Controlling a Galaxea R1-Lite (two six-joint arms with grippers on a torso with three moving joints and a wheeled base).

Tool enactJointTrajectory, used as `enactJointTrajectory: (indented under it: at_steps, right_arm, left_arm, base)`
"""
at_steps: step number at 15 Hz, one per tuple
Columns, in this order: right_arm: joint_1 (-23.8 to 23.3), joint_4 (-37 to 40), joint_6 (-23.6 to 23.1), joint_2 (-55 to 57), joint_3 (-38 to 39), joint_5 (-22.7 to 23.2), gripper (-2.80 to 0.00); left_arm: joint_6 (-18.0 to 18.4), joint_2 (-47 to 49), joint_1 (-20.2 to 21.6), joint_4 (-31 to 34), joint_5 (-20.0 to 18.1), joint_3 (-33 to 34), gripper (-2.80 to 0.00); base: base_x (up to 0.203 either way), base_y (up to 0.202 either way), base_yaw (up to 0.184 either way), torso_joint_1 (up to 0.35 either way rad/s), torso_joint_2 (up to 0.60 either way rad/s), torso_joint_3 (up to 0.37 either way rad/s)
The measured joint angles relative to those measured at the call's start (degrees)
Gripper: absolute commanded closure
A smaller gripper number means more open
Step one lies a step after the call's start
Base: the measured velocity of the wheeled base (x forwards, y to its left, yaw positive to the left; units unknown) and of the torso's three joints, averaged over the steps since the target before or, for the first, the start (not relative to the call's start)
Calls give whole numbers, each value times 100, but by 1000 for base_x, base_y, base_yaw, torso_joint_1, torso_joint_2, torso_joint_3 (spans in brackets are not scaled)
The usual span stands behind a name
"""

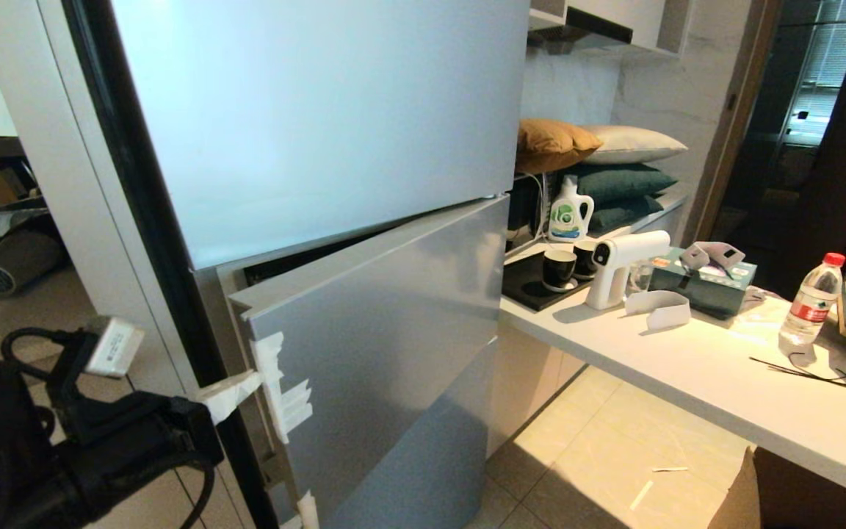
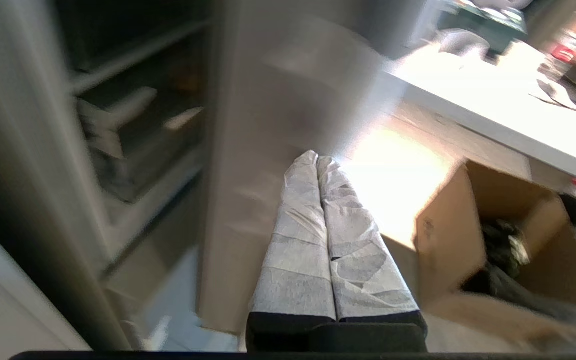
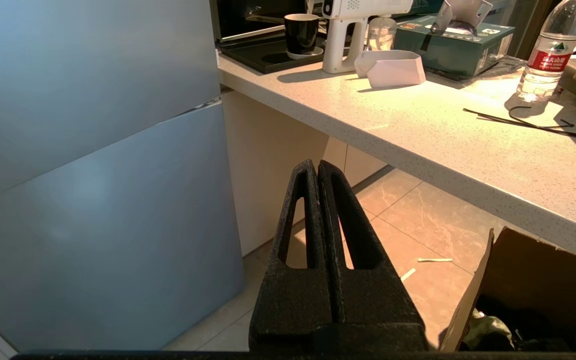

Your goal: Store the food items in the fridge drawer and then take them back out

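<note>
The left gripper (image 2: 318, 162) has its white-wrapped fingers (image 2: 298, 240) pressed flat together, clenched on nothing. In the head view those wrapped tips (image 1: 228, 393) reach in from the lower left to the free edge of the lower fridge door (image 1: 386, 353), beside the white taped handle (image 1: 280, 386) fixed to that edge; whether they actually touch the tape cannot be told. The door stands slightly ajar, a dark gap showing along its top. The right gripper (image 3: 318, 167) is likewise shut and empty, its black fingers (image 3: 298, 235) closed tip to tip, held at about desk-top height beside the desk (image 3: 418, 130), apart from the fridge.

The coming move appears to turn on this relation: the fridge interior lies behind the door edge, past the left fingers, so the left arm is clearly the nearer one and the door needs only a push to swing shut.

The left wrist view alone looks through the gap, showing dim shelves (image 2: 133, 65) and blurred shapes within; the fridge drawer cannot be picked out for certain, and the food items are not visible in any view. All three views show a cardboard box (image 3: 533, 285) on the floor under the desk edge. The head view adds the upper door (image 1: 320, 110), closed.
</note>
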State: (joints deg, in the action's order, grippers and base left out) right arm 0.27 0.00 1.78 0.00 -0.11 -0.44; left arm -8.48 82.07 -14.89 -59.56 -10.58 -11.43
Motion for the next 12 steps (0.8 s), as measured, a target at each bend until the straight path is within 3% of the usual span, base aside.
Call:
enactJointTrajectory:
  at_steps: [2, 5, 7, 9, 12]
  right_arm:
    - [-5, 0, -4, 0, 0, 0, 0]
    - [-5, 2, -4, 0, -2, 0, 0]
    - [-2, 0, -2, 0, 0, 0, 0]
    - [-2, 0, 0, 0, 1, 0, 0]
    - [-2, 0, -2, 0, 1, 0, 0]
  left_arm:
    - [-58, -211, -293, 15, -2, 213, 0]
    - [-541, -482, -755, 17, 6, 369, 0]
    - [-596, -547, -813, 24, 236, 337, 0]
    - [-501, -570, -616, 21, 696, 150, 0]
    - [117, -619, 29, 14, 1120, -86, 0]
  base:
    - [0, 0, 0, 0, 0, 0]
    - [0, 0, 0, 0, 0, 0]
    - [0, 0, 0, 0, 0, 0]
    - [0, 0, 0, 0, 0, 0]
    - [0, 0, 0, 0, 0, 0]
